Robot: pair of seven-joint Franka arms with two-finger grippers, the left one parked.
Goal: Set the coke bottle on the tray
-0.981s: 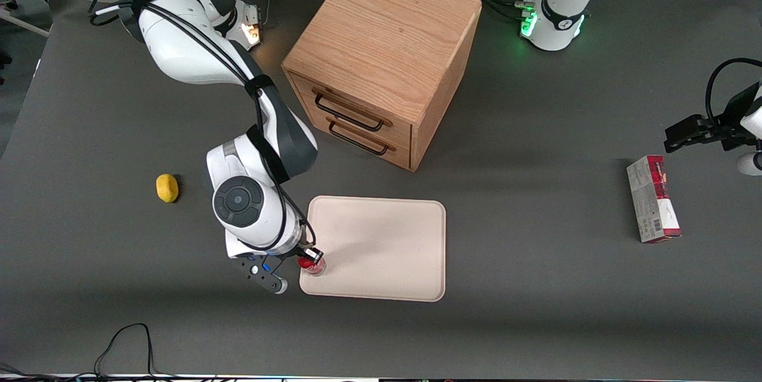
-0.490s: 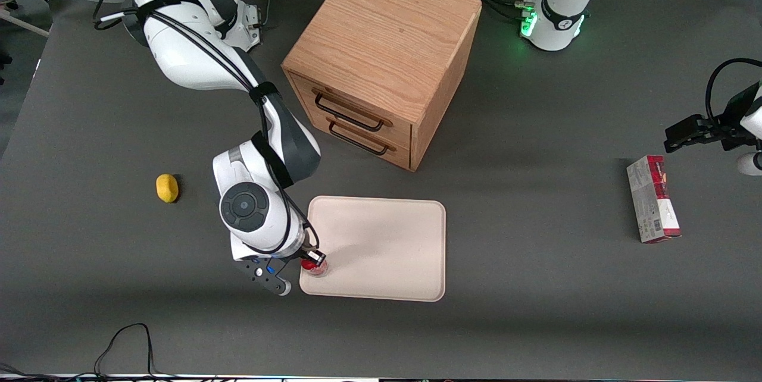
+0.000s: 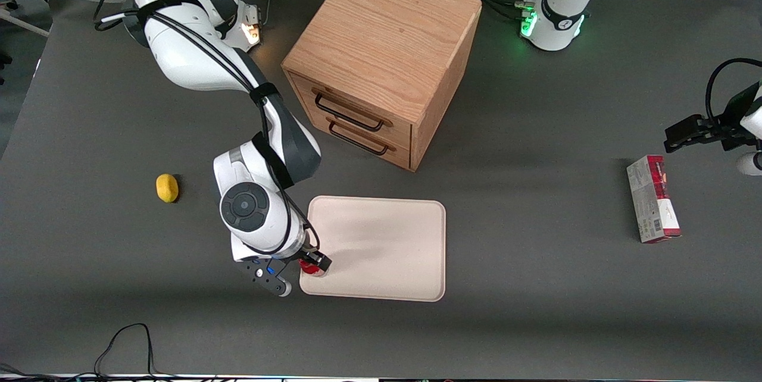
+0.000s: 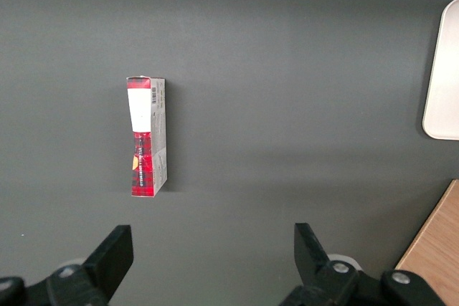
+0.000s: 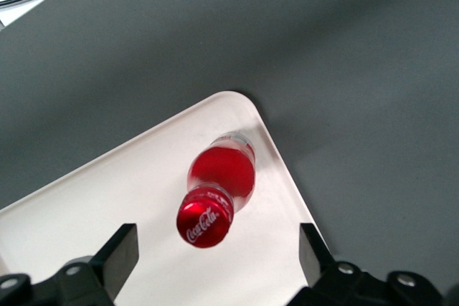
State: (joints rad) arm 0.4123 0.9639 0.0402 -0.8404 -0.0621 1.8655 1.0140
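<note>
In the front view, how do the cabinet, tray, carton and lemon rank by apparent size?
1. cabinet
2. tray
3. carton
4. lemon
The gripper, open, sits over the coke bottle.

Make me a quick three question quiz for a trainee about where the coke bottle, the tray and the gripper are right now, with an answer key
1. True or false: the coke bottle stands on the tray.
2. Multiple choice: the gripper is A) shut on the bottle, B) open above the bottle, C) over the lemon.
3. Fill in: the bottle stands near a ______ of the tray, not its middle.

Key:
1. True; it stands upright inside the rim.
2. B; the fingers are spread clear of the cap.
3. Corner; the one toward the working arm's end, nearer the front camera.
</note>
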